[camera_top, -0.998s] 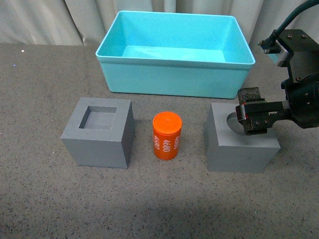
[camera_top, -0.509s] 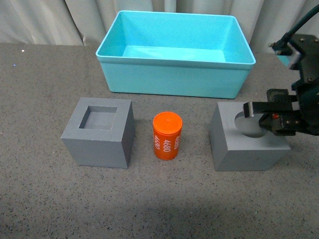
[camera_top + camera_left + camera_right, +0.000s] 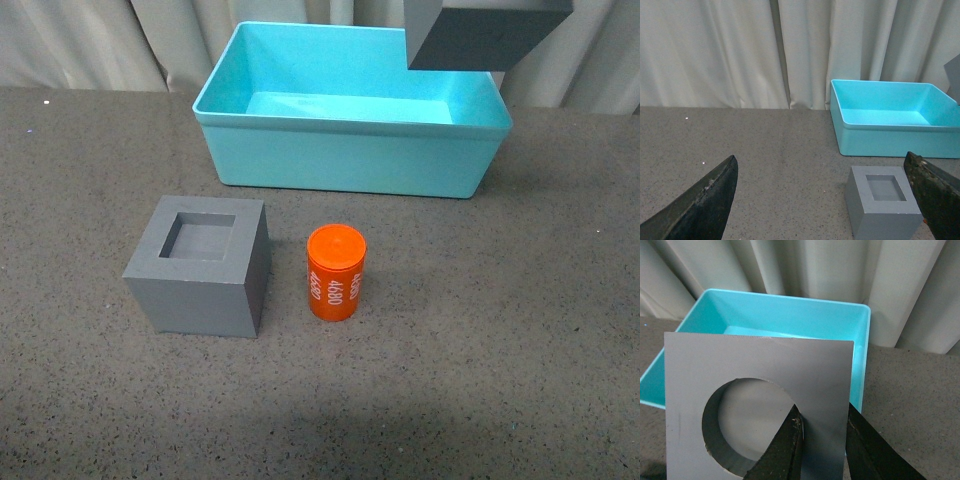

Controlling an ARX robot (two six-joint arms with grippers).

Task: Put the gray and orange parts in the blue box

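Gray cube with the round recess (image 3: 760,355) is pinched by the right gripper (image 3: 822,415). One jaw is down inside the round hole and the other sits outside the cube's side, so it's clamped tight on the wall between them.

In the front view that cube (image 3: 485,35) is up in the air at the very top of the frame, clear of the table (image 3: 500,380), and you mostly see its shadowed underside. It overlaps the far right corner of the blue box (image 3: 350,160). The right wrist view has the box's turquoise inside right behind the cube. The right arm itself isn't visible from the front.

Left gripper (image 3: 820,157) has its jaws spread wide with nothing between them, hanging over the table.

On the table, in front of the box, the gray cube with the square recess (image 3: 200,265) sits on the left, recess up. The orange cylinder (image 3: 335,272) stands upright near it on its right, not touching, white "4680" print facing the camera. Pale curtain (image 3: 740,50) behind everything.
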